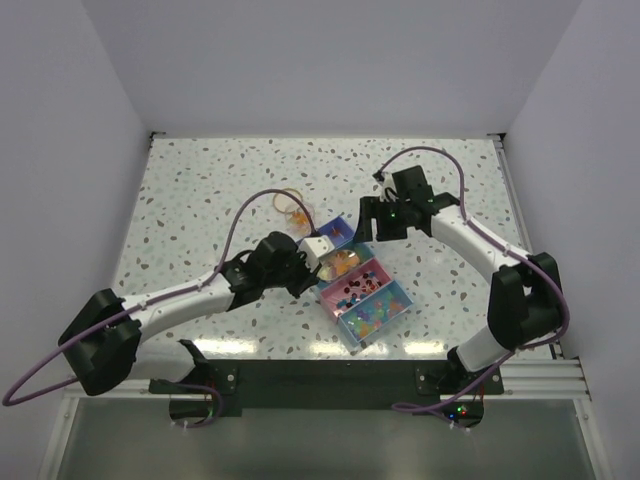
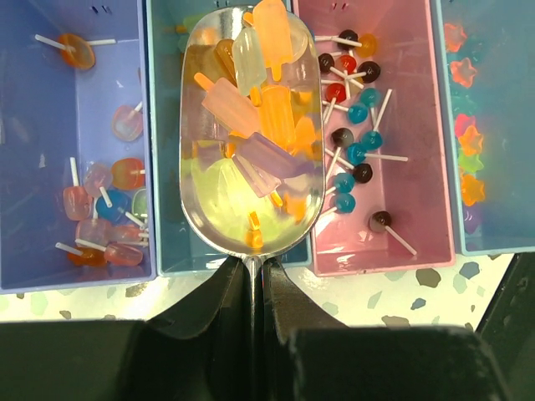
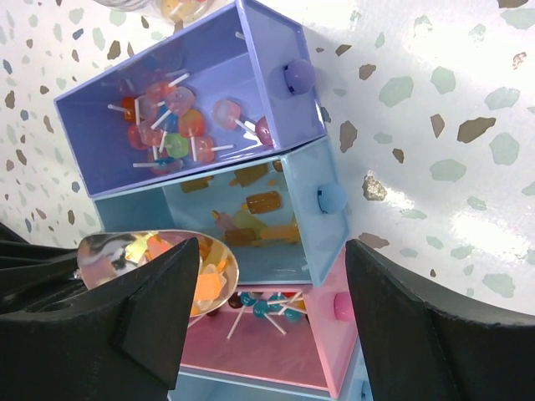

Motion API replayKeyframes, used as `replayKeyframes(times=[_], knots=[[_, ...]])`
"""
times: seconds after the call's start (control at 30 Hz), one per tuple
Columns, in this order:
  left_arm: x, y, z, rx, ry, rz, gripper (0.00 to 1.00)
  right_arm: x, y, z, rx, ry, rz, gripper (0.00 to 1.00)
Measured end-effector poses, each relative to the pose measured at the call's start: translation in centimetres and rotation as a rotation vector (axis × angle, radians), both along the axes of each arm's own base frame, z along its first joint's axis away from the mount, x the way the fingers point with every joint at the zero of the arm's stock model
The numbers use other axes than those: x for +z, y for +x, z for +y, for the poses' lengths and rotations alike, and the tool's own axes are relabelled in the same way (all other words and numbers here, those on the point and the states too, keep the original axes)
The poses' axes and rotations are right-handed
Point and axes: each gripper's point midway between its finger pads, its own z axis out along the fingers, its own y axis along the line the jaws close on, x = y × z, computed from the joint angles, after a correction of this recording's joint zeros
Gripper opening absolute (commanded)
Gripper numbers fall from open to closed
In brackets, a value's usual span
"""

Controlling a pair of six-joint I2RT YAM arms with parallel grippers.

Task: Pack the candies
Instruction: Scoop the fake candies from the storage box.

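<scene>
Four-compartment box (image 1: 403, 297) sits on the tabletop (image 1: 200, 180). Left claw (image 2: 251, 288) is clamped on the handle of a metal scoop (image 2: 209, 209). The scoop is loaded with candies (image 2: 272, 117): popsicle shapes, mostly orange, some pink, lilac and yellow. It hangs over the teal compartment (image 2: 163, 242), between the purple compartment (image 2: 33, 125) and the pink compartment (image 2: 418, 192). More candies lie loose in the bins: lollipops in purple and pink, stars in the fourth. Right claw (image 3: 274, 251) has its fingers apart, grips nothing, and hovers over the box's far side.
</scene>
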Motion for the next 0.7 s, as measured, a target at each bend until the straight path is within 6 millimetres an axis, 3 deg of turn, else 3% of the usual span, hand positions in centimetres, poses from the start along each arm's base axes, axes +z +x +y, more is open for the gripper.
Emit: replayKeyframes(times=[0.2,0.43,0.7], knots=[[1.3,-0.1,0.0,-0.004,-0.047,-0.040,0.00,1.4,0.0,-0.1,-0.003,0.015,-0.037,0.74],[2.5,0.3,0.1,0.002,-0.077,-0.075,0.00,4.9,0.2,-0.4,-0.013,0.050,-0.122,0.75],[3.6,3.7,2.5,0.093,-0.067,-0.103,0.00,10.0,0.5,-0.8,-0.016,0.087,-0.243,0.75]])
